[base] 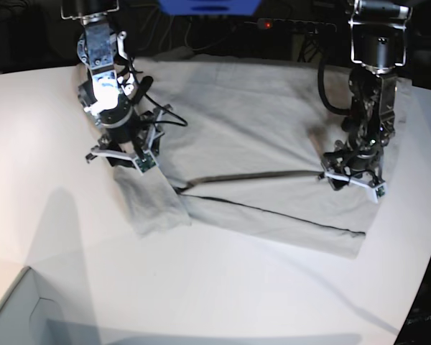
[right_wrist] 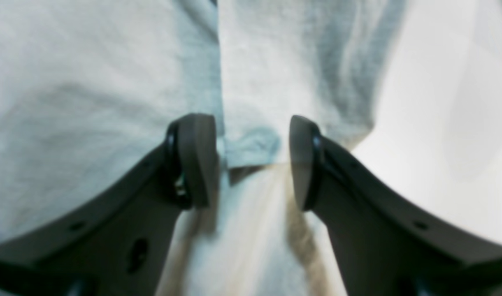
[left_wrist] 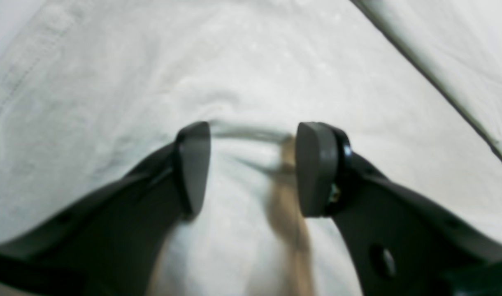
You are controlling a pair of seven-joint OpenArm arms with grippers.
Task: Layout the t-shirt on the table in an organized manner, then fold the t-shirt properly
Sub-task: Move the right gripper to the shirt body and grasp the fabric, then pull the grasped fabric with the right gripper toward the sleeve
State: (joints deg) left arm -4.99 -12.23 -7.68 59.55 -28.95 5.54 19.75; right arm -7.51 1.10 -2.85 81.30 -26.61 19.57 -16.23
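Grey box corner (base: 14, 305), t-shirt (base: 258, 144) beneath both grippers

t-shirt (base: 258, 129) — light grey-beige cloth, spread flat across the far half of the white counter (base: 223, 287). one long side is folded over the body, leaving a dark crease line running across the middle. a sleeve sticks out toward the near-left, lying flat. cloth mildly wrinkled — counter edge curved at right.
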